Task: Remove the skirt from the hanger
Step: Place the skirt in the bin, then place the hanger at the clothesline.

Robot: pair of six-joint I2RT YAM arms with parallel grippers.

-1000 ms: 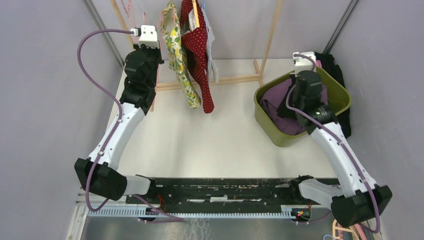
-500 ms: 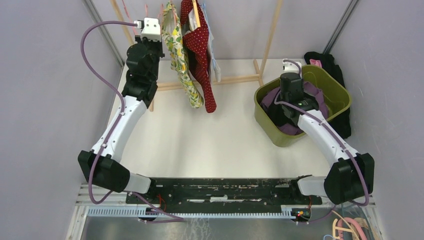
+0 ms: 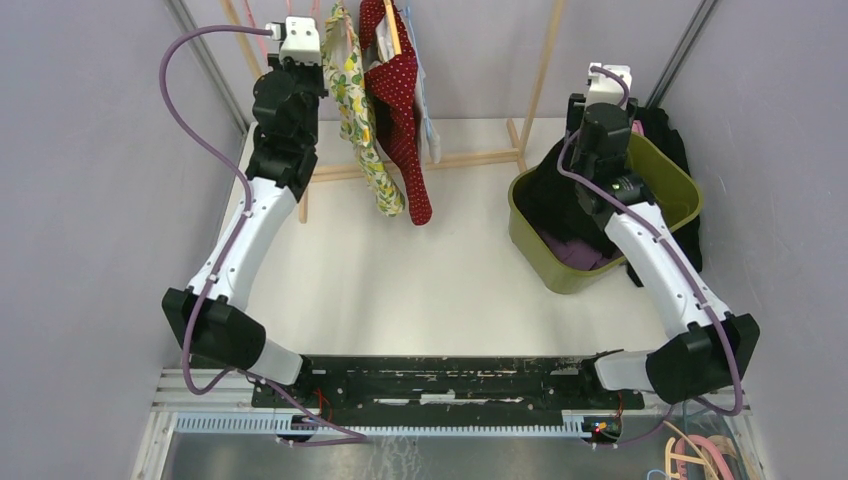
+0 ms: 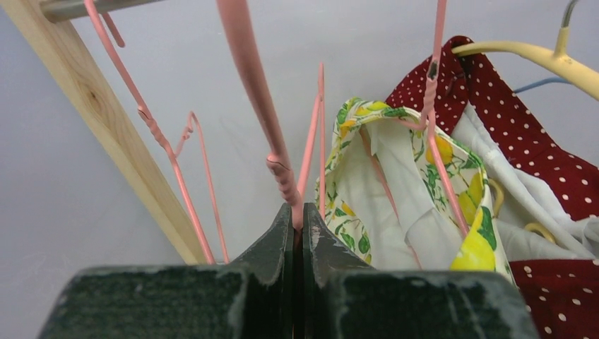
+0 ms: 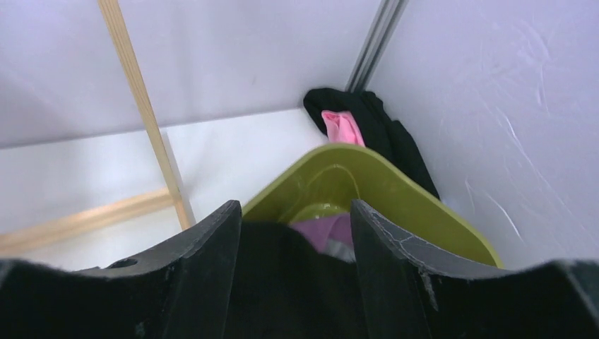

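Far left, the left tool (image 4: 297,213) is clamped tight on the wire of a pink hanger (image 4: 248,78), just beside the lemon-print garment (image 4: 424,205) on the wooden rack (image 4: 106,120). Over on the right, the right tool (image 5: 295,208) hangs with its jaws spread wide above the green bin (image 3: 683,190). The black skirt (image 3: 560,195) sits slack between them, draped into the bin.

Wooden rack (image 3: 545,60): the upper edge of the top view cuts off its upper part.
Pink hanger (image 4: 247,70): its hook leaves the left wrist view at the top.
Green bin (image 3: 560,270): my right arm (image 3: 650,260) covers part of the inside.
Dark mass (image 5: 297,282) between the right gripper (image 5: 295,212) fingers: blurred, I cannot tell what it is.
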